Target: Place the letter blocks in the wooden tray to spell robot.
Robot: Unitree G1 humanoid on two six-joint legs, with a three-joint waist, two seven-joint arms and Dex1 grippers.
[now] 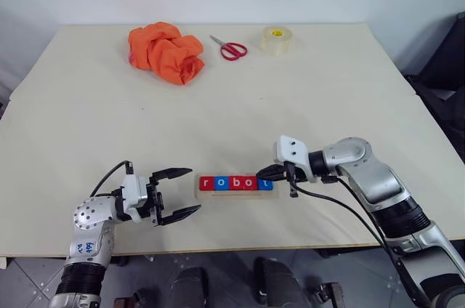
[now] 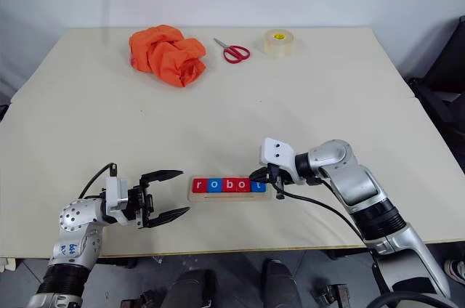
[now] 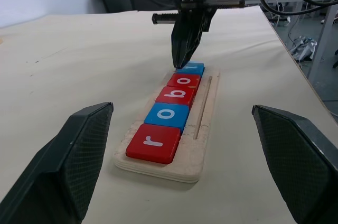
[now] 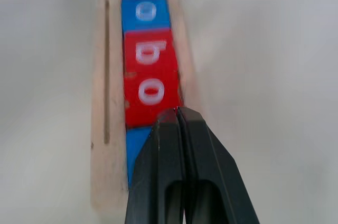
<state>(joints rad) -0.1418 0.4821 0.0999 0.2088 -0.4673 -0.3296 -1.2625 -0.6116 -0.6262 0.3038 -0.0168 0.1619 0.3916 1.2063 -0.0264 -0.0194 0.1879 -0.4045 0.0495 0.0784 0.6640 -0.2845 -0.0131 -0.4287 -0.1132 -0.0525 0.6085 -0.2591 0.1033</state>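
The wooden tray lies near the table's front edge, between my two grippers. Five letter blocks sit in it in a row: red r, blue o, red b, red o and blue t. My right gripper is shut with nothing between its fingers. Its tip points down at the blue t block, partly hiding it; whether it touches the block is unclear. My left gripper stands open and empty just left of the tray's r end, apart from it.
At the back of the table lie a crumpled orange cloth, red-handled scissors and a roll of clear tape. The table's front edge runs close in front of the tray.
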